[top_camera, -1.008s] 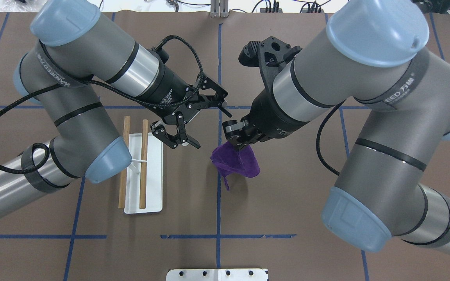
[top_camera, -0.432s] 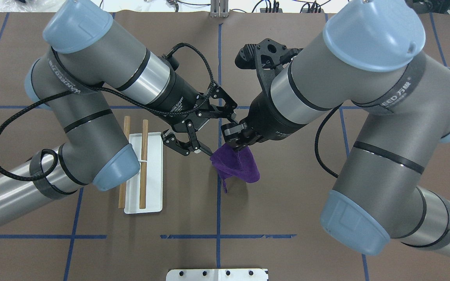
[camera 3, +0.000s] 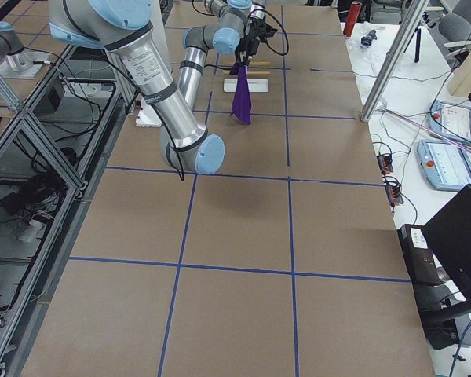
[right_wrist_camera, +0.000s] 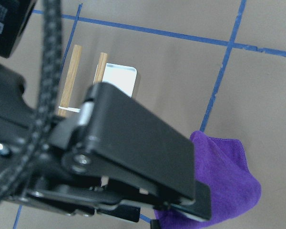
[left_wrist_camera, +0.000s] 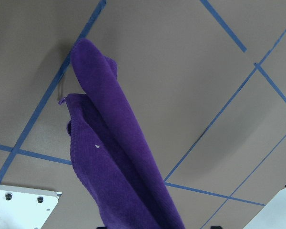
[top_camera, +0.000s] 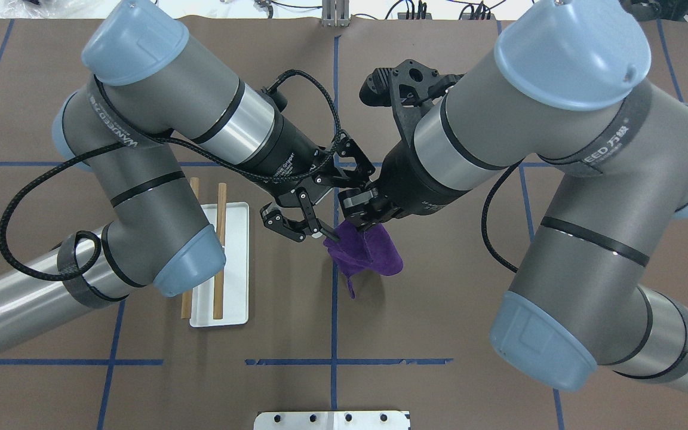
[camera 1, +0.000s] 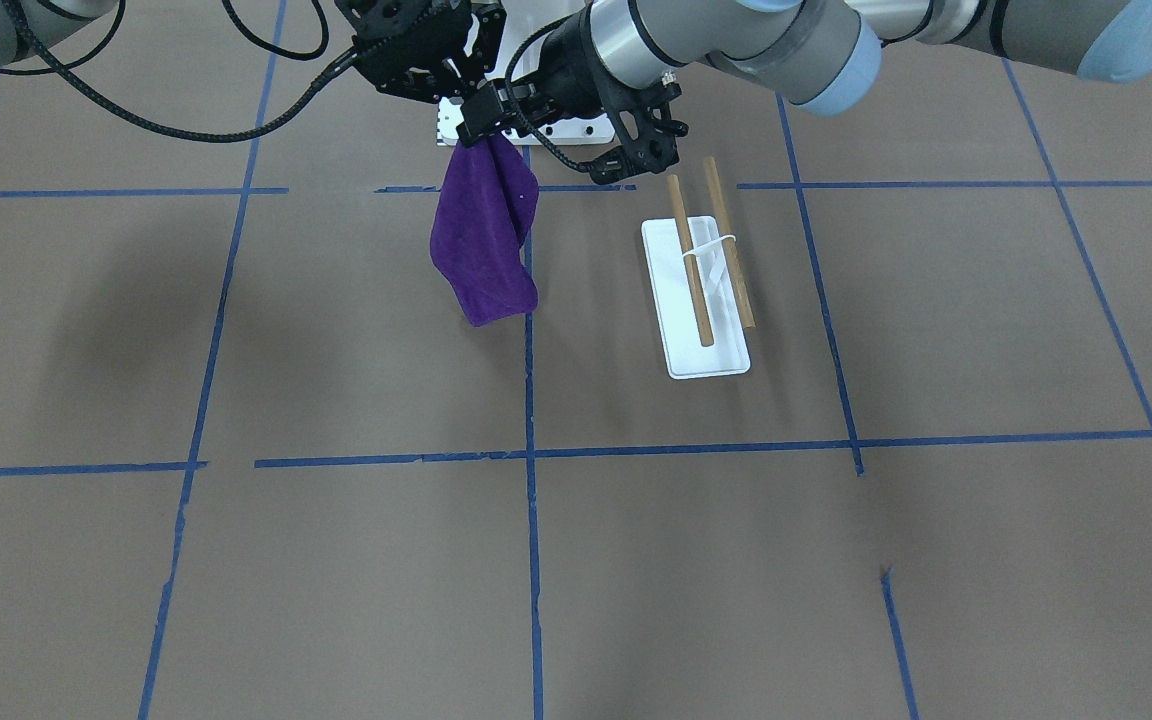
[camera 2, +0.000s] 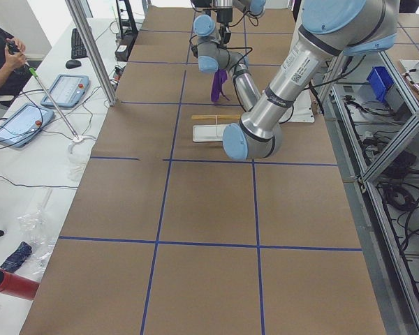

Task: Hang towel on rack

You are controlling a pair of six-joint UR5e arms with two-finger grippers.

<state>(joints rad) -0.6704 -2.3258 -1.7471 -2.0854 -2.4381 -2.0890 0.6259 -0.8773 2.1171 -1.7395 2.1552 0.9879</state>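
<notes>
The purple towel [top_camera: 372, 258] hangs folded from my right gripper [top_camera: 363, 226], which is shut on its top edge above the table's middle. It shows long and limp in the front view [camera 1: 484, 240] and in the left wrist view [left_wrist_camera: 114, 157]. My left gripper [top_camera: 347, 206] is open, right beside the right gripper. One of its fingertips [top_camera: 331, 236] is at the towel's left upper edge. The rack [top_camera: 233, 251], a white base with two wooden rods, stands on the table to the left of the towel, partly under my left arm. It also shows in the front view [camera 1: 701, 290].
A white bolted metal pedestal [top_camera: 332, 420] sits at the table's near edge. Blue tape lines cross the brown table. An operator [camera 2: 0, 56] sits off the table's far side in the exterior left view.
My left gripper has moved right, away from the rack, and has come up against the towel's top and the right gripper. The right gripper holds the towel almost in place.
</notes>
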